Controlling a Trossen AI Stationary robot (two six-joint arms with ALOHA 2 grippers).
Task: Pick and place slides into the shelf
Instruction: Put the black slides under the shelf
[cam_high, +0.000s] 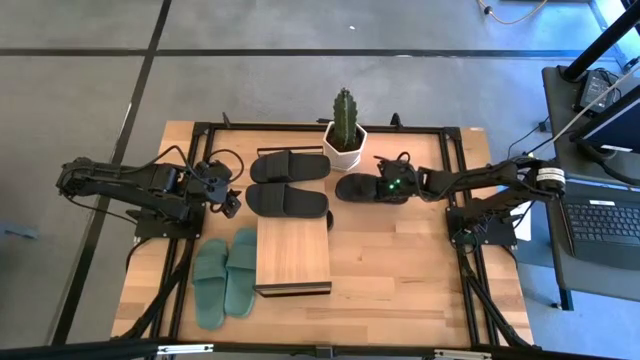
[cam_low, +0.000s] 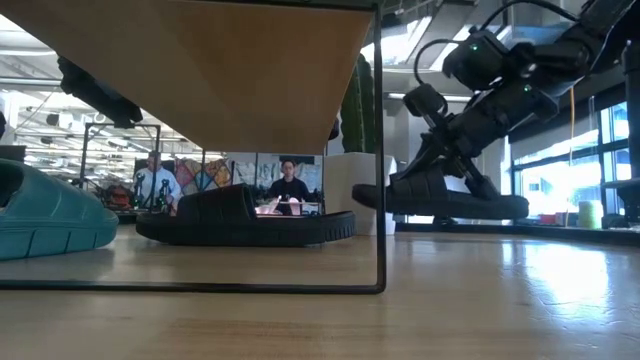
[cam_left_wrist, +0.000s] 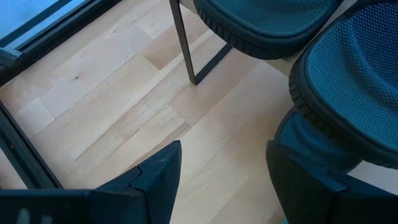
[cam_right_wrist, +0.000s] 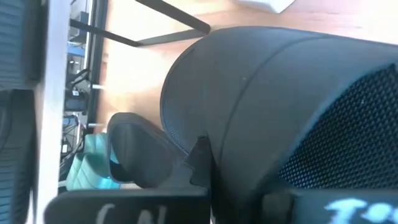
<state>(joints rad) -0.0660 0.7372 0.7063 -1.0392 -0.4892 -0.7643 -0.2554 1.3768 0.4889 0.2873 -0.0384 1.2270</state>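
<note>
From above we saw the right gripper (cam_high: 383, 188) pinching a black slide (cam_high: 362, 187) right of the shelf (cam_high: 292, 254), the left gripper (cam_high: 232, 205) spread open; at table level that slide (cam_low: 440, 200) hung clear of the tabletop (cam_low: 480, 300).

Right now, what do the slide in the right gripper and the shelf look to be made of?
The black slide held by the right gripper looks like matte moulded foam or rubber: one-piece body, dimpled footbed, no shine. The shelf has a light wood plank top with visible grain, satin finish, on thin black legs, probably painted metal.
</note>
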